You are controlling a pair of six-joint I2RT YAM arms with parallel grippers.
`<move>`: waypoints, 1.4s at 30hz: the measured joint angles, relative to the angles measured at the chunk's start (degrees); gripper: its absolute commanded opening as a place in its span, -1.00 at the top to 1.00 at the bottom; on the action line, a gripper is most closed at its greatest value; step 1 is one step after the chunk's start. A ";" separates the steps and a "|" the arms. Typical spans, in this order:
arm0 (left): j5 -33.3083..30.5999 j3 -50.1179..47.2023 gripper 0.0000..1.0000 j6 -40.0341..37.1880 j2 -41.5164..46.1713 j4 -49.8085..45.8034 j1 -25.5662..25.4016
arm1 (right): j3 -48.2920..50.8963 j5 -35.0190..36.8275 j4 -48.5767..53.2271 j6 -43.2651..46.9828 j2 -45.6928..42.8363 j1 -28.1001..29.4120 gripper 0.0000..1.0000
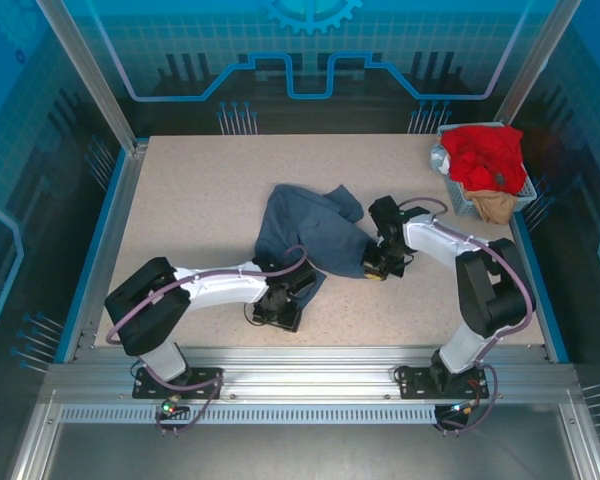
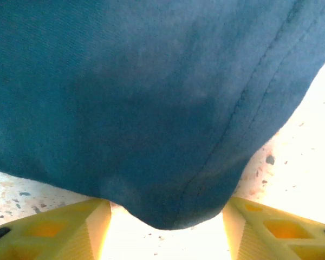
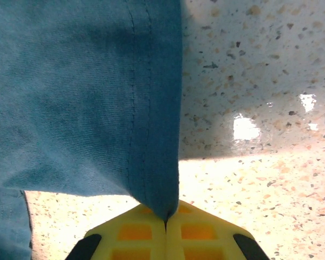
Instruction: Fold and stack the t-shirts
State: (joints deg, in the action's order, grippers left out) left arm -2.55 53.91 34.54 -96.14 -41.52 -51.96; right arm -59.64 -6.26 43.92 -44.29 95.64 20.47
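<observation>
The dark slate-blue t-shirt lies crumpled in the middle of the table. My right gripper is shut on its hemmed edge at the shirt's right side. My left gripper is open at the shirt's near-left corner; a fold of blue cloth hangs down between its yellow fingers without being pinched. The bright red t-shirt is heaped in the basket at the back right, with the tan t-shirt under it at the basket's front.
The small light-blue plastic basket stands at the table's back right corner. Speckled beige tabletop lies bare to the left and behind the blue shirt. Blue rails edge the table on both sides.
</observation>
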 measured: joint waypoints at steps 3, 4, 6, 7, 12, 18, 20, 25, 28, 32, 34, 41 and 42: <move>-2.25 1.29 0.67 0.46 -1.14 -1.31 -0.42 | 0.07 -0.44 0.00 0.24 -0.98 -0.09 1.00; -3.37 1.90 0.90 0.94 -1.55 -1.07 -0.46 | 0.07 -0.52 0.00 0.28 -1.44 -0.20 1.00; -5.35 3.04 1.00 1.49 -2.45 -1.42 -0.31 | 0.07 -0.63 0.02 0.44 -2.64 -0.66 1.00; -6.93 3.34 1.00 2.21 -2.47 -1.40 -0.09 | 0.00 -0.61 0.09 0.48 -3.37 -0.96 1.00; -12.94 3.39 1.00 3.54 2.01 -0.37 7.43 | -5.53 0.02 2.45 1.31 -6.38 -2.99 1.00; -15.67 12.04 1.00 2.23 16.68 -0.55 22.60 | -21.79 1.16 2.99 3.06 -9.62 -6.47 1.00; -15.69 16.76 1.00 1.22 19.15 0.44 26.49 | -26.93 1.14 2.75 3.48 -10.25 -8.00 1.00; -15.65 27.34 1.00 -0.70 22.25 3.58 33.66 | -37.70 -0.20 1.55 4.81 -10.58 -12.15 1.00; -15.67 32.15 1.00 -1.77 23.32 5.68 36.68 | -41.79 -1.40 0.52 5.57 -10.84 -14.03 1.00; -15.78 36.57 1.00 -3.10 25.97 8.39 39.69 | -43.58 -2.58 -0.96 6.29 -13.40 -15.91 1.00; -15.89 38.66 1.00 -4.04 28.13 9.35 40.87 | -43.56 -3.26 -1.57 6.45 -16.33 -17.07 1.00; -16.24 50.14 1.00 -6.95 31.95 12.37 42.58 | -43.95 -4.76 -5.44 5.99 -28.55 -19.98 1.00; -16.09 53.05 1.00 -7.10 31.19 12.59 42.64 | -44.68 -5.16 -5.88 5.64 -29.40 -20.20 1.00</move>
State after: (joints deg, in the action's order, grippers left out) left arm -18.63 106.96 27.44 -64.95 -28.93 -9.32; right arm -104.31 -11.42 38.04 -38.65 66.24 0.27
